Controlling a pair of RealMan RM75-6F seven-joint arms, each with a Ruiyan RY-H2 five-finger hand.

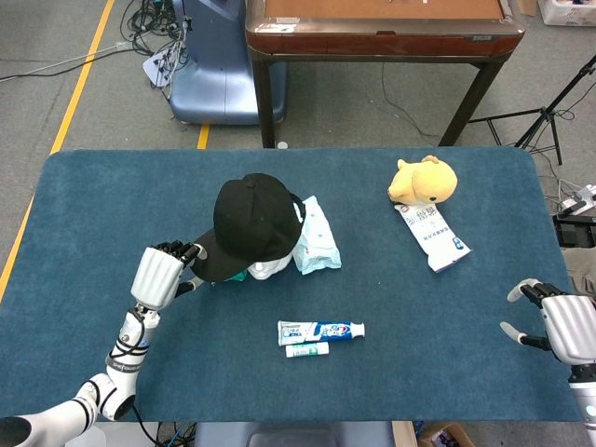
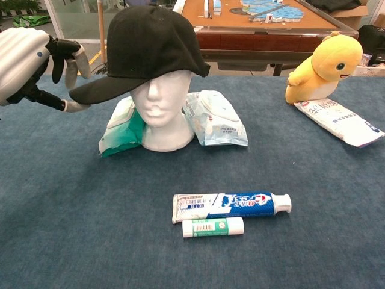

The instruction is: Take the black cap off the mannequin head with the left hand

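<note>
A black cap (image 1: 253, 219) (image 2: 150, 42) sits on the white mannequin head (image 2: 159, 102) (image 1: 270, 270) in the middle of the blue table, its brim pointing toward the robot's left. My left hand (image 1: 160, 275) (image 2: 24, 57) is at the tip of the brim. Its fingers (image 2: 63, 51) are raised above the brim and its thumb reaches in just under the brim's edge, with a gap between fingers and brim. My right hand (image 1: 559, 326) hovers well above the table's right edge, somewhat toward the front, fingers spread and holding nothing.
A toothpaste tube (image 1: 321, 331) (image 2: 231, 205) and a small green-labelled tube (image 2: 213, 227) lie in front of the head. Wipes packs (image 2: 216, 117) (image 2: 123, 129) flank its base. A yellow plush (image 1: 424, 182) and a white packet (image 1: 433, 236) are at the back right.
</note>
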